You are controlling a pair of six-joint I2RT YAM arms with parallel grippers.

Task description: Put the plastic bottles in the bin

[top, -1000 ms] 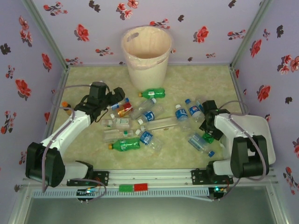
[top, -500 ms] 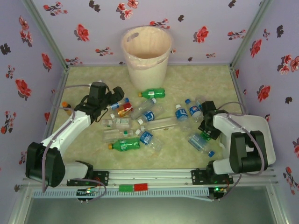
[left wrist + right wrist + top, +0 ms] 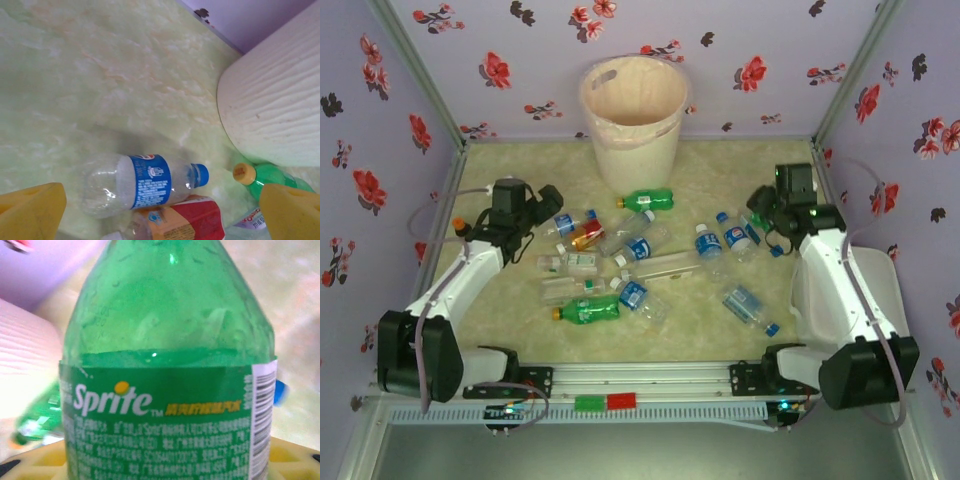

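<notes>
Right jaws clamped a green bottle [image 3: 170, 390] held high for the bin [image 3: 635, 160]; left jaws gaped empty over a clear bottle [image 3: 145, 182].

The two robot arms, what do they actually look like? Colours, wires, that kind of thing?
Both the left arm and the right arm have smooth white shells with chunky black joints, and black bases bolted to a silver rail. A thin grey cable loops loosely along each arm. Their fingers are bright yellow.

Top looks down; close left wrist shares the bin [image 3: 635, 150]
</notes>
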